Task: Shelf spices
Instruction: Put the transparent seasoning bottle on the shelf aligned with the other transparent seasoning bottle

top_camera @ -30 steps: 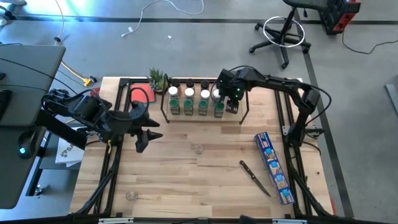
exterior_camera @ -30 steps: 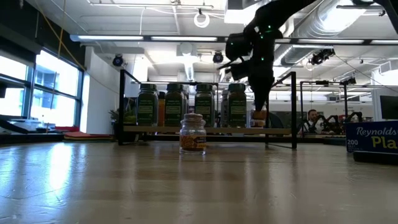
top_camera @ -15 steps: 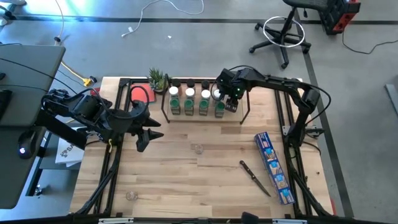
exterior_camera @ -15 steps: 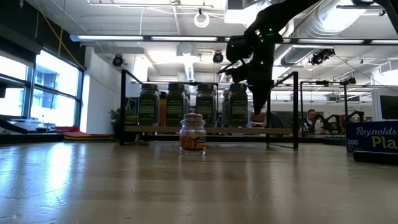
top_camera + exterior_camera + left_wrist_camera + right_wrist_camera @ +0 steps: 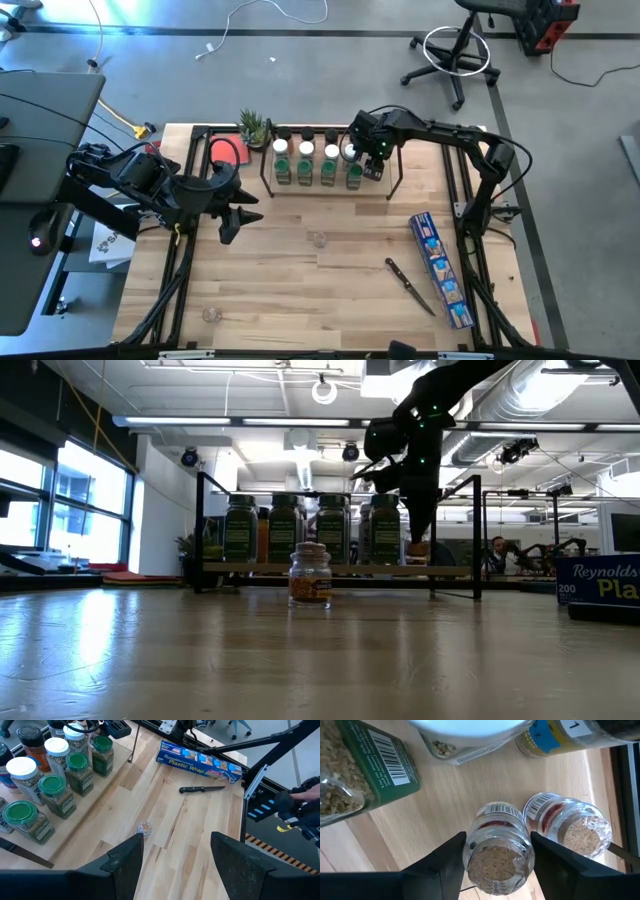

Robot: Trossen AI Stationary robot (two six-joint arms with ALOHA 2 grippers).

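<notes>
Two arms are in view, and only the right one is at work. The right pincer (image 5: 372, 160) hangs over the right end of the shelf (image 5: 268, 183) in the upper middle of the high view; the right wrist view shows its fingers (image 5: 445, 865) standing apart on either side of a clear cork-topped jar (image 5: 497, 852) that stands upright on the shelf board, with slivers of board showing between glass and finger, so the jar appears set down rather than clamped. A second cork-topped jar (image 5: 572, 827) stands just beside it. Rows of green-capped and white-capped spices (image 5: 52, 795) already fill the rest of the shelf. One small jar (image 5: 318, 239) remains on the table (image 5: 300, 290) near the frame's centre, another (image 5: 210, 314) at lower left. The left pincer (image 5: 238, 212), fingers apart and empty, waits at middle left. Probable hazards: a finger catching the placed jar on withdrawal and tipping it into its close neighbour, or off the shelf end, since the jars stand tightly packed. The blue box (image 5: 440, 268) and knife (image 5: 410, 285) lie at lower right, well apart from the work.
</notes>
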